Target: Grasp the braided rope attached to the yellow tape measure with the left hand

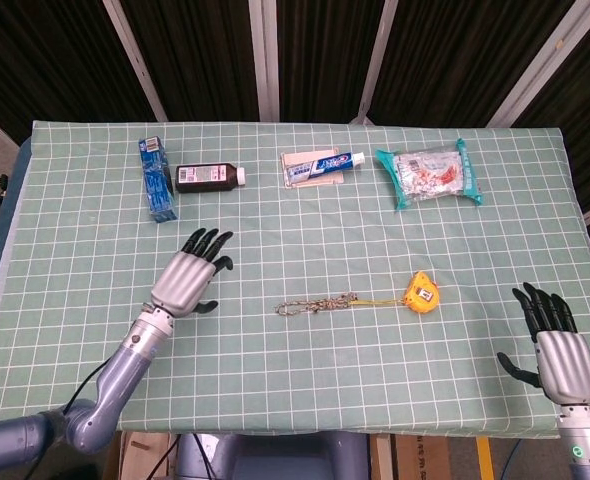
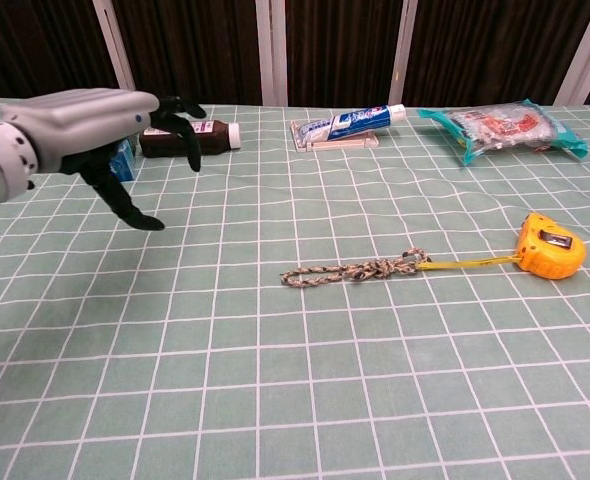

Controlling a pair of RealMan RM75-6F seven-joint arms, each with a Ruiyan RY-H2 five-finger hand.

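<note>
The yellow tape measure (image 1: pixel 421 292) (image 2: pixel 549 245) lies on the green checked table right of centre. A thin yellow cord joins it to the braided rope (image 1: pixel 316 303) (image 2: pixel 354 270), which stretches flat to the left. My left hand (image 1: pixel 189 275) (image 2: pixel 95 118) hovers open over the table to the left of the rope's free end, fingers spread, holding nothing. At the table's front right corner my right hand (image 1: pixel 553 344) is open and empty; the chest view does not show it.
Along the far side lie a blue box (image 1: pixel 156 178), a dark bottle (image 1: pixel 210 178), a toothpaste tube on its carton (image 1: pixel 320 166) and a teal snack bag (image 1: pixel 430 173). The table's front edge (image 1: pixel 295 428) runs below both hands.
</note>
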